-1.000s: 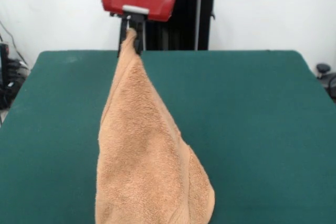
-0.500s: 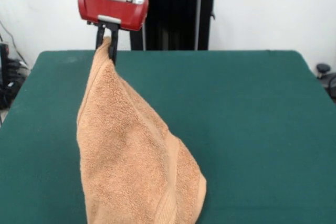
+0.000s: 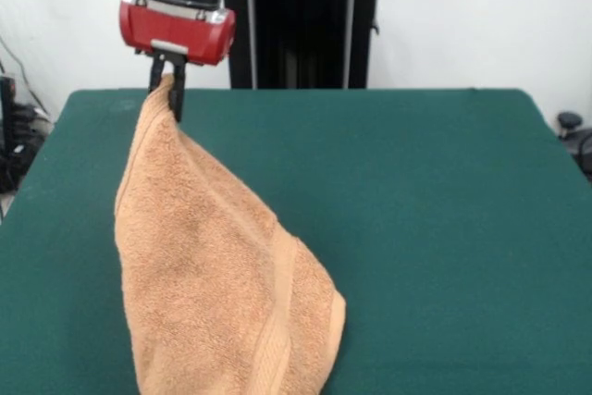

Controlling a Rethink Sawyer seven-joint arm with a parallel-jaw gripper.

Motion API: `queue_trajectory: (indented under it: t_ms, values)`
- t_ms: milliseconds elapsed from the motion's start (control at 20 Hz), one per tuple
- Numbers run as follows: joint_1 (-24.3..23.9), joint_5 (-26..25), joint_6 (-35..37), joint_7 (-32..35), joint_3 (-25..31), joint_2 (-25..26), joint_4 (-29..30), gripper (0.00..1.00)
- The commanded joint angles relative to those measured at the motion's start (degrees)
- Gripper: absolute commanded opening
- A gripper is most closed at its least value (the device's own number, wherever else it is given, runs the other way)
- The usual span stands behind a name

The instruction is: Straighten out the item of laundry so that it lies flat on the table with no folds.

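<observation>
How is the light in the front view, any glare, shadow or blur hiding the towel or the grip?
Front view: even light, no glare on the green table; the tan towel reads sharp, pile and woven band visible, with soft shading in its folds; its bottom edge is cut off by the frame; the gripper is dark against the towel's pinched corner.
</observation>
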Motion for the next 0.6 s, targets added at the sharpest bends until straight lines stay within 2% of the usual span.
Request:
queue_trajectory:
  t_ms: [50,450,600]
  values:
    - [-2.06,-5.14,-7.41,7.45,4.36,6.02,10.17,0.00]
    - [-3.01,-7.31,-8.24,8.73,0.76,3.42,13.82,0.00]
    - [-6.00,-9.19,-7.83,6.20,1.46,3.73,12.57,0.00]
